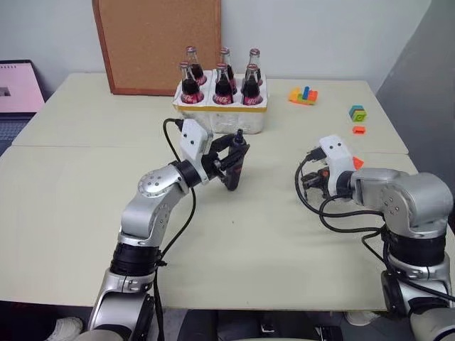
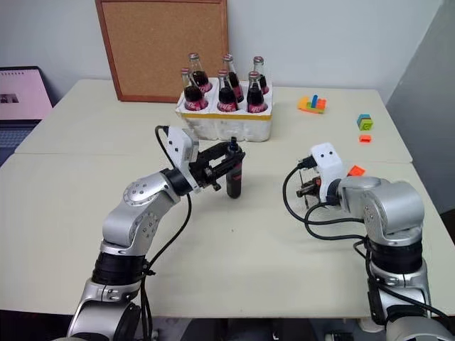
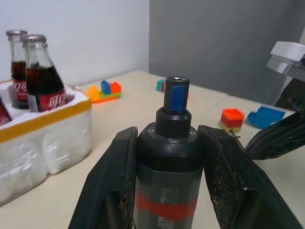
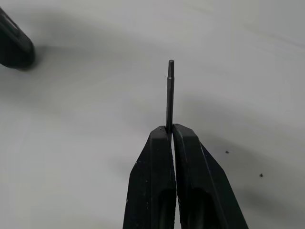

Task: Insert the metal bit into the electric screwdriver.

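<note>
- At table's far edge, six cola bottles (image 1: 222, 84) are held upright in a white tray (image 1: 220, 114).
- Electric screwdriver (image 3: 167, 162) is clamped by left gripper (image 3: 169, 183).
- Metal bit (image 4: 169, 95) is pinched by right gripper (image 4: 171, 131).

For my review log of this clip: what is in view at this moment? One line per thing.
electric screwdriver: 1, black with a red band and blue tip, held above the table
metal bit: 1, dark grey, pinched at its base
cola bottles: 6, dark with red labels, in the tray
tray: 1, white, table's far middle
cork board: 1, brown, against the wall
toy bricks: several, mixed colours, far right
laptop: 1, far left
table: 1, cream
left gripper: black, shut on the screwdriver
right gripper: black, shut on the bit
</note>
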You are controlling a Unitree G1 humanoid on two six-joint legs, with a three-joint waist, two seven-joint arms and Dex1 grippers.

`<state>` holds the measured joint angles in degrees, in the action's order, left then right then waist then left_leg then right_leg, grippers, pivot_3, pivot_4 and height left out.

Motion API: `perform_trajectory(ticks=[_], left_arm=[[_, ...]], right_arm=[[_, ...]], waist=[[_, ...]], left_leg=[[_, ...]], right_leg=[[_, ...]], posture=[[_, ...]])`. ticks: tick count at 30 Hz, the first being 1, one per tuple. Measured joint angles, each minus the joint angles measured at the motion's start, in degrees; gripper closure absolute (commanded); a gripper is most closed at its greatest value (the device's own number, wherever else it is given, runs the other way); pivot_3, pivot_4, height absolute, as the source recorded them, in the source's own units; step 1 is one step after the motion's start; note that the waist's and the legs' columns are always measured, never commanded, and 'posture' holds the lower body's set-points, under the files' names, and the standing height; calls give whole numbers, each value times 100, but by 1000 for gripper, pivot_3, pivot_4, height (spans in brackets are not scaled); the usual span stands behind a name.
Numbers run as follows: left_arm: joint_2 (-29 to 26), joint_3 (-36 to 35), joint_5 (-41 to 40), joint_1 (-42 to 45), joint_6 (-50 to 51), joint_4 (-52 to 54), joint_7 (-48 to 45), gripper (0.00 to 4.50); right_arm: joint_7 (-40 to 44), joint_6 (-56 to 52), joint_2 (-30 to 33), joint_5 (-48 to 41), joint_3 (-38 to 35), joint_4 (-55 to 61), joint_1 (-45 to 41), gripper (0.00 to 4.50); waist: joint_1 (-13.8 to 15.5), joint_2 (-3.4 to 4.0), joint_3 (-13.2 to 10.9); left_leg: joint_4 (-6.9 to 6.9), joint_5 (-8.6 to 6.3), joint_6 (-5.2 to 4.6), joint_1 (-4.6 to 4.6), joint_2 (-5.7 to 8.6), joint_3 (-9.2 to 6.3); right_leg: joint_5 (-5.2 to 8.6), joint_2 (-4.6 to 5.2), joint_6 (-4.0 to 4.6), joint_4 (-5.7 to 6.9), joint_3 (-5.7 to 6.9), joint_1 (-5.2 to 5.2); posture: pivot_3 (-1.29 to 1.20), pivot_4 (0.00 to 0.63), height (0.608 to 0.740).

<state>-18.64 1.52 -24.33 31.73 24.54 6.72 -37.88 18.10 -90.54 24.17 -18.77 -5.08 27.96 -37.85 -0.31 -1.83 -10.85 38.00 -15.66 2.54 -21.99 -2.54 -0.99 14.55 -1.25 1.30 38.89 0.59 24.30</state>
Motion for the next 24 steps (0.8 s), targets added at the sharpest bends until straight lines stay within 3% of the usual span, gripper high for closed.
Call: perform_trajectory(ticks=[5, 10, 18, 24], left_arm=[[-88, -90, -403, 165, 394, 248, -171, 2868], [-142, -74, -225, -76, 143, 308, -153, 2868], [-2, 276, 422, -942, -492, 745, 145, 2871], [120, 368, 466, -1189, -471, 1047, 350, 2873]], right_arm=[[-469, 451, -470, 215, -447, 480, -17, 4500], [-563, 995, -1079, 96, -945, 933, 133, 4500], [-139, 1451, -1169, -538, -952, 1201, 142, 4500], [64, 1347, -951, -978, -983, 1211, -240, 4500]], waist=[[-28, 1, -1], [-57, 3, -2], [-71, 4, -2], [-63, 4, -2]], left_leg=[[-5, 0, 0, 7, -3, -2], [-8, 0, 0, 8, -5, -1], [-8, 0, 0, 13, -2, 1], [-6, 0, -1, 14, 0, -1]], right_leg=[[1, -2, 0, 5, 1, 1], [1, -3, 2, 6, -2, 0], [1, 1, 2, 6, -3, -3], [1, 1, 2, 6, 0, -7]], posture=[[0, 150, 740], [0, 150, 740], [0, 150, 740], [0, 150, 740]])
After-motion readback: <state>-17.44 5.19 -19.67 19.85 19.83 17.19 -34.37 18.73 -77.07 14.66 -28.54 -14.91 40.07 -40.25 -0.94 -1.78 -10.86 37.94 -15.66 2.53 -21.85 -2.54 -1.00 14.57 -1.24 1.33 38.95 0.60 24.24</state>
